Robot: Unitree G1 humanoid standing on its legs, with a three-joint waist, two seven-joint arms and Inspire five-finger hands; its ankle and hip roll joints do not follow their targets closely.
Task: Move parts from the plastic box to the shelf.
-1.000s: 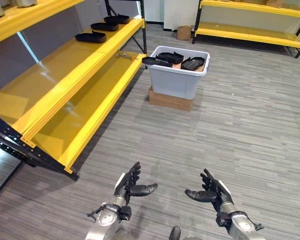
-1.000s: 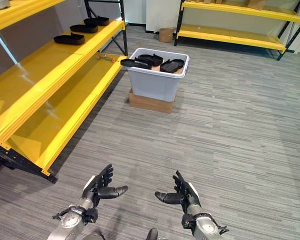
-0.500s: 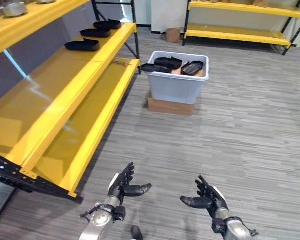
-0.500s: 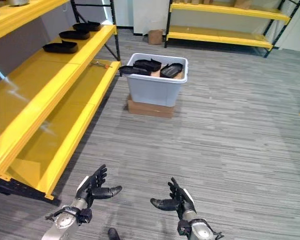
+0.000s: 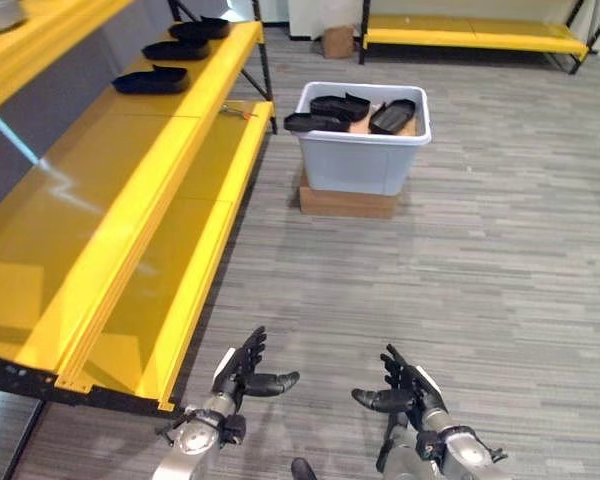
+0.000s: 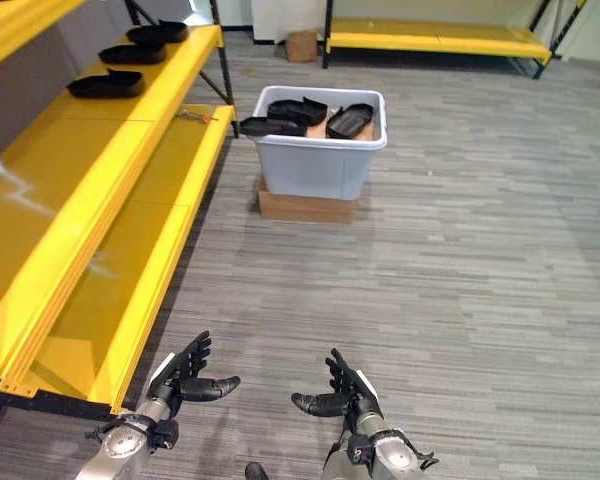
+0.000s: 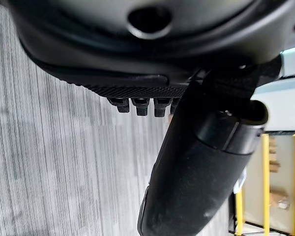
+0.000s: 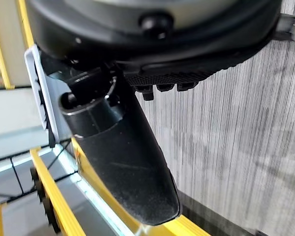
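Both hands have stayed about as high in view as the head camera shifted; the left hand [image 5: 242, 370] and right hand [image 5: 405, 388] hang loosely spread, empty. Black parts [image 5: 340, 107] wait in the plastic box [image 5: 360, 160], well ahead beside the shelf [image 5: 130, 210]. Best approach: walk in square to the box before reaching.

The room is brightly and evenly lit from above, and the grey floor [image 5: 480, 260] carries only soft, faint shadows. Pale streaks of glare lie across the glossy yellow shelf [image 5: 90, 200] on the left, while the far plastic box [image 5: 360, 160] stays crisp. In the wrist views the near dark hand surfaces are soft and out of focus.
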